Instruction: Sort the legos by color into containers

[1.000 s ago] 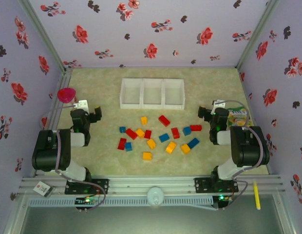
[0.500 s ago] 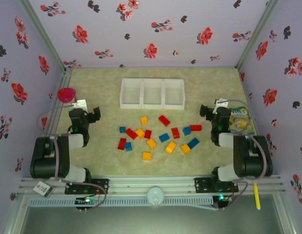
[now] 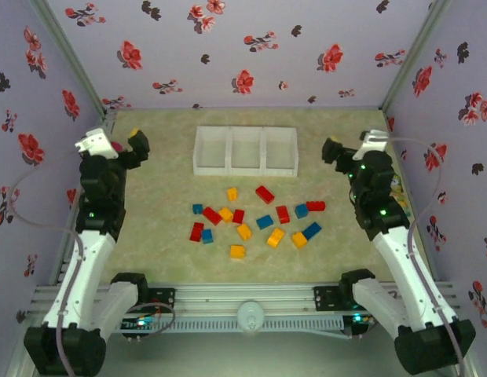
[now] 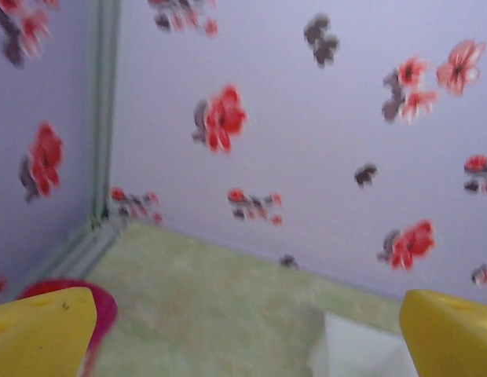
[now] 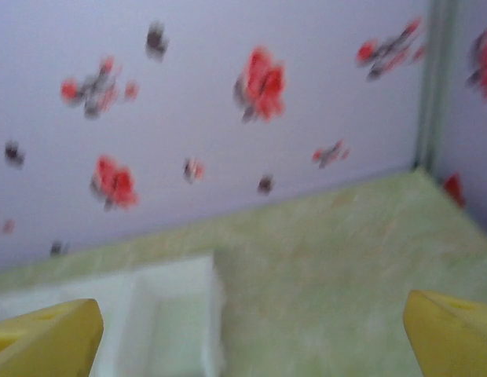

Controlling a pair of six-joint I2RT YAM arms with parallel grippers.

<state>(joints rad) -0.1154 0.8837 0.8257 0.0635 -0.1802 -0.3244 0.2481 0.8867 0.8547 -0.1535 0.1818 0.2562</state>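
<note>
We see three lilac walls printed with red and dark flowers: back wall (image 3: 243, 47), left wall (image 3: 23, 110), right wall (image 3: 463, 94). Grey-green corner posts (image 3: 71, 59) run down where the walls meet. The desk (image 3: 165, 243) has a mottled beige-green top. A ribbed aluminium rail (image 3: 251, 294) runs along its near edge. Light is soft and even, and we note no hard shadows.

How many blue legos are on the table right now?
5 blue legos: two small ones left, one centre, two right. None seems hidden.
</note>
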